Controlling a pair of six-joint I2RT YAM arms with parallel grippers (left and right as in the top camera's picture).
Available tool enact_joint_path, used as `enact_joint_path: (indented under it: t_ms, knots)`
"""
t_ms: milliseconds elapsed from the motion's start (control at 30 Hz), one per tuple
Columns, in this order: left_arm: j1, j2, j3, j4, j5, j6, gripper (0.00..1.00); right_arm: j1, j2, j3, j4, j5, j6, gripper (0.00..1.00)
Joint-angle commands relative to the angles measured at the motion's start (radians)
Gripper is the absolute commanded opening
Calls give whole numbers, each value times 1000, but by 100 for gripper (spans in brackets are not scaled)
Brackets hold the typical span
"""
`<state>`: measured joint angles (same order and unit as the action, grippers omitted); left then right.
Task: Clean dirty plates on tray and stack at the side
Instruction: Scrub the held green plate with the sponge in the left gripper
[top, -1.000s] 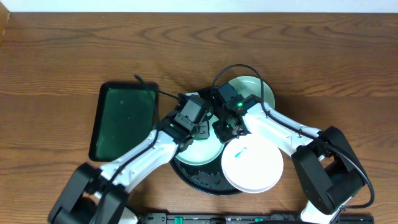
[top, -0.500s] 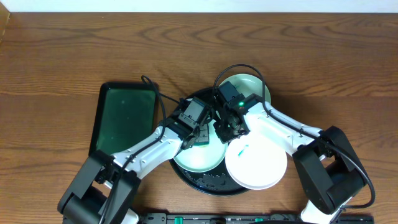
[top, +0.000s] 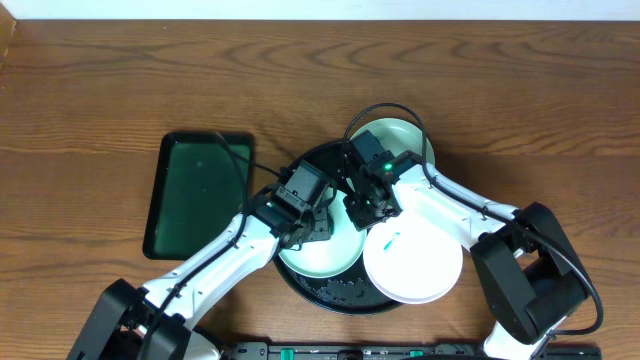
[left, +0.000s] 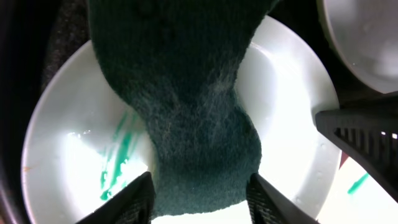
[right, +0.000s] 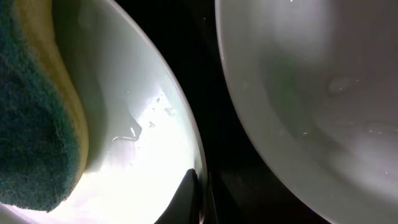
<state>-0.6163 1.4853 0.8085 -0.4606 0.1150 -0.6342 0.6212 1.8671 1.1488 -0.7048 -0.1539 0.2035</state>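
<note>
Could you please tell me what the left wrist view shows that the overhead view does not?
Only the left wrist view shows the dark green sponge under the open left tool, resting on the middle plate, with teal streaks beside it. Only the overhead view shows the rectangular green tray and the wooden table. Both show the middle plate and the white plate with its teal smear.

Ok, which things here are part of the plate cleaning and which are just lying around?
In use: black tray, near mint plate, far mint plate, white plate, sponge under open left claw, right claw on near plate's rim.
Lying about: green tray, left of the black tray.
</note>
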Motion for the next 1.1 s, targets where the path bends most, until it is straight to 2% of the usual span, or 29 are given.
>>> enact_joint_path:
  t_ms: [0,267,333,467,600,700,833,933,1067]
  knots:
    - [2,27,-6,15,0,-11,52,-12,-14,-6,0,26,-6,4]
    - [2,84,-6,89,-75,-10,50,-12,-14,-6,-3,26,-6,4]
    - [2,84,-6,93,-76,-10,41,-12,-14,-6,-7,26,-6,4]
    - [3,83,-6,93,-80,3,35,-12,-14,-6,-9,26,-6,4]
    - [3,69,-5,78,-76,12,19,-12,-14,-6,-10,26,-6,4]
    - [3,38,-4,57,-11,10,8,-12,-14,-6,-12,26,-6,4]
    - [-4,23,-5,13,106,-63,6,-12,-14,-6,-13,26,-6,4]
    - [-27,31,-30,8,102,-124,7,-12,-14,-6,-12,26,-6,4]
    - [-40,48,-76,62,70,-131,8,-12,-14,-6,-13,26,-6,4]
